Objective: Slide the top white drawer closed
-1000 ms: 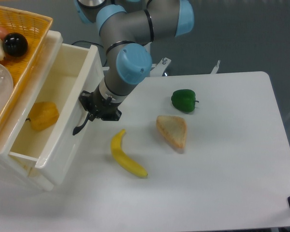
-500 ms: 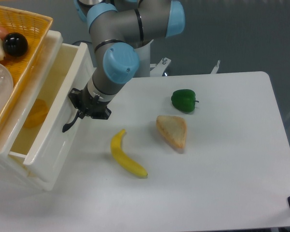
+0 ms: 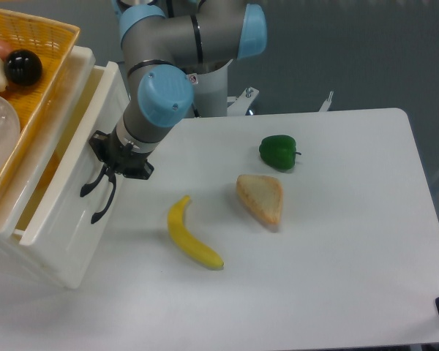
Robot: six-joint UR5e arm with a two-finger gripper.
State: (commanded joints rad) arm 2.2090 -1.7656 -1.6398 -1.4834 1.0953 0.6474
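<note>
While the top white drawer [image 3: 73,190] sits at the left edge of the table under a yellow basket [image 3: 40,88], its front panel stands out from the cabinet by only a narrow strip, so I judge the closing mostly done, with a last short push left. The gripper [image 3: 106,175] is right against that front panel, at the curved black handle [image 3: 99,197]; the dark fingers blend into the handle, and I cannot tell whether they are spread or pressed together, or whether they pinch it. Only a thin yellowish slot of the drawer's inside shows.

Counting outward: one arm [image 3: 175,58], one gripper, one open drawer in plain view. The lower drawer front I cannot make out clearly from here. On the white table [image 3: 336,278] lie one banana [image 3: 190,235], just beside the drawer front, one slice of bread [image 3: 262,199] and one green pepper [image 3: 279,151], the last two well apart from the cabinet. Inside the basket I count one black ball [image 3: 23,67].
</note>
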